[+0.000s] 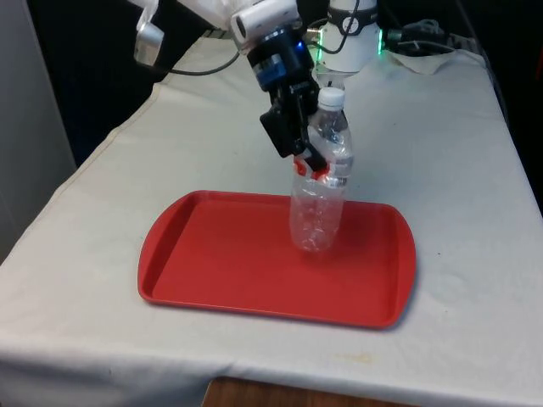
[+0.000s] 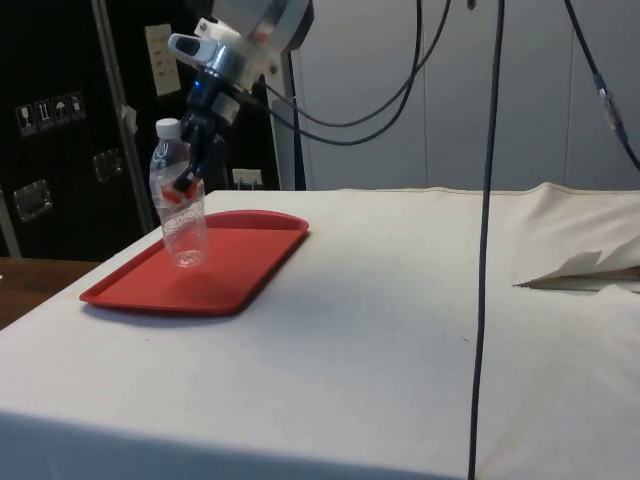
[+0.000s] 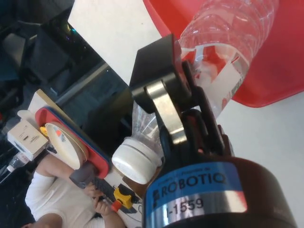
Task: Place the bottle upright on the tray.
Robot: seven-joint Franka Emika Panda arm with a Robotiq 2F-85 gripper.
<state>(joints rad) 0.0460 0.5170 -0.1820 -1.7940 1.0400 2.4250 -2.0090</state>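
A clear plastic bottle (image 1: 321, 203) with a white cap stands nearly upright on the red tray (image 1: 212, 254), its base on the tray's floor toward the front view's right. My gripper (image 1: 312, 165) is shut on the bottle just below its shoulder, coming in at a slant from the front view's left. From the side, the bottle (image 2: 180, 215) leans slightly over the tray (image 2: 130, 290) with the gripper (image 2: 185, 180) on its upper part. In the wrist view one finger (image 3: 161, 99) lies along the bottle (image 3: 228, 42), above the tray (image 3: 285, 57).
White cloth surrounds the tray, and the table's front edge is just in front of it. Cables (image 1: 424, 38) lie at the far end. A thin cable (image 2: 485, 240) hangs down at the table's side. A person's hand (image 3: 102, 204) holds a small controller.
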